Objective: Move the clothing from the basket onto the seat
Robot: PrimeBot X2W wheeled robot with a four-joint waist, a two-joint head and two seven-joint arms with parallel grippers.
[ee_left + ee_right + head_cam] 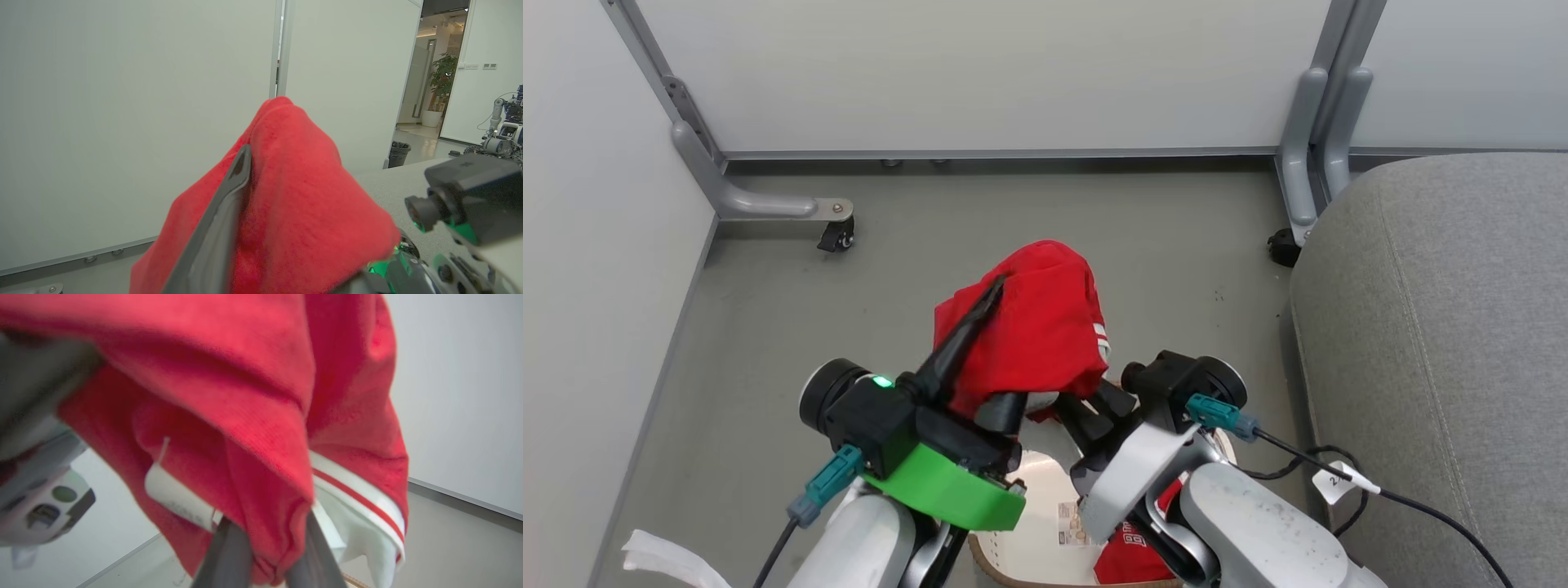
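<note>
A red garment of the clothing [1037, 318] with white striped trim hangs in the air above the basket [1013, 576]. It is draped over my left gripper [1013, 310], whose jaws stand apart. One dark finger [220, 220] lies bare against the cloth [302, 212] and the other is hidden under it. My right gripper [1066, 404] is shut on the garment's lower edge, with red fabric [245, 396] pinched between its fingers [229, 555]. A second red garment [1131, 555] lies in the cream basket. The grey seat [1445, 327] is at the right.
White partition panels stand behind and to the left on grey feet with castors [837, 237]. Grey floor [792, 327] lies between them and the seat. A tagged cable [1339, 478] runs off my right arm. A bin [398, 153] stands by a doorway.
</note>
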